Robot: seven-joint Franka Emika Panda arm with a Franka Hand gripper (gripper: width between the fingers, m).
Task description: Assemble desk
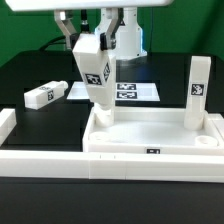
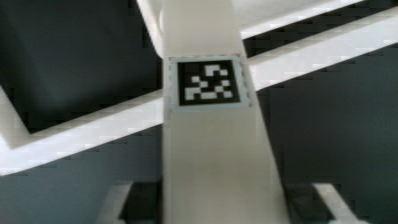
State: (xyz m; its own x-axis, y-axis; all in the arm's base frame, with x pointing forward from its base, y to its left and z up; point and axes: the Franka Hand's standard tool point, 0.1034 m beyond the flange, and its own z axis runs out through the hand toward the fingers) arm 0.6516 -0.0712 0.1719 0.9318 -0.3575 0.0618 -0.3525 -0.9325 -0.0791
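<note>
While a loose leg [image 1: 45, 94] lies flat on the tabletop [image 1: 22, 72], left of the tool [image 1: 90, 42] in the exterior view, the tool clamps a tilted leg [image 1: 97, 78], lower end at the desk tray [image 1: 150, 142] corner below it; farther right, a third leg [image 1: 198, 90] stands upright on the tray.

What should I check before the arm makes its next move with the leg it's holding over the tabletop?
1. Grip: gripper shut on the held leg, tag facing the wrist view: ok.
2. Held leg upright: it leans: not ok.
3. Held leg's lower end in the tabletop corner socket: cannot tell.
4. Standing leg upright at the exterior view's right corner: ok.
5. Loose leg lying apart from the tabletop, out of the way: ok.
</note>
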